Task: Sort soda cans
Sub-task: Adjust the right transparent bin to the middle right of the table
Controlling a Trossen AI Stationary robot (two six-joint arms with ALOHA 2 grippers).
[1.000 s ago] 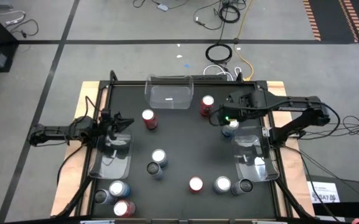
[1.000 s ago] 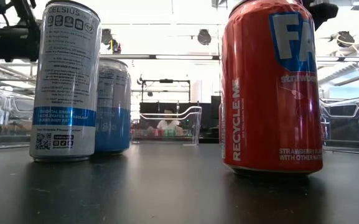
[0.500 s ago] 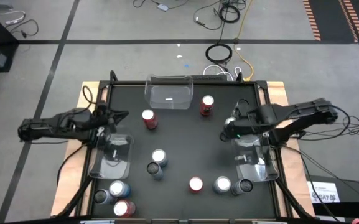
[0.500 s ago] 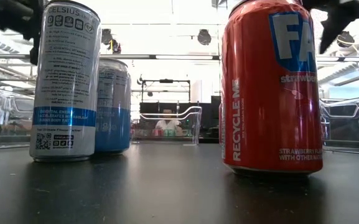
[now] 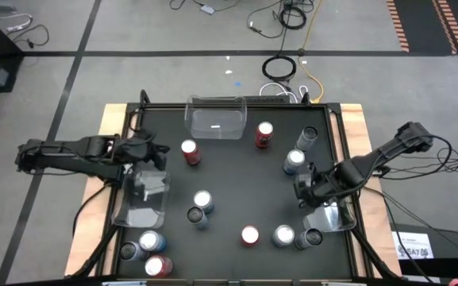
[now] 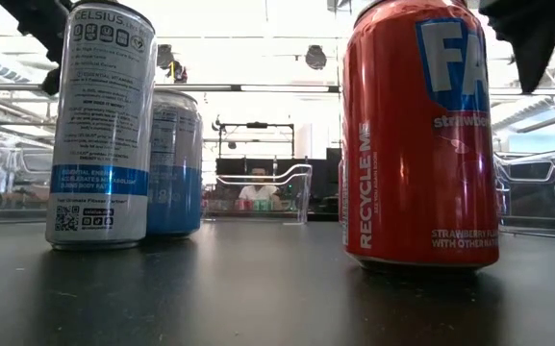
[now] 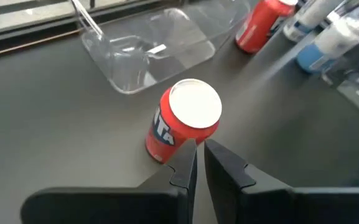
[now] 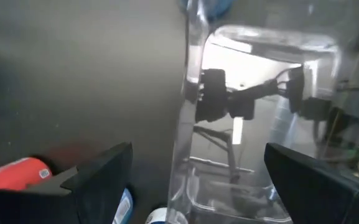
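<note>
Several soda cans stand upright on the black table. A red can [image 5: 189, 151] stands just ahead of my left gripper [image 5: 155, 151]. In the left wrist view the fingers [image 7: 199, 165] are shut and point at this can's [image 7: 185, 121] side, a little short of it. My right gripper [image 5: 302, 187] is open and empty by the right clear bin [image 5: 329, 214]. In its wrist view [image 8: 198, 149] the bin's wall [image 8: 191, 93] shows between the two fingers. A red can [image 5: 264, 133], a dark can [image 5: 308, 137] and a silver-blue can [image 5: 294, 161] stand at the far right.
Clear bins lie at the far middle [image 5: 215, 117] and left [image 5: 143, 199]. More cans stand mid-table [image 5: 203, 200], along the near edge [image 5: 250, 235] [image 5: 283, 235] [image 5: 313, 237] and at the near left corner [image 5: 151, 242]. The low view shows a silver-blue can [image 6: 101, 125] and a red can [image 6: 421, 135] close up.
My right gripper has gone from the far right cans toward the table's near edge, and now stands beside the right bin. With the arm gone, the dark can at the far right shows. My left arm has swung, and its gripper stays near the red can.
</note>
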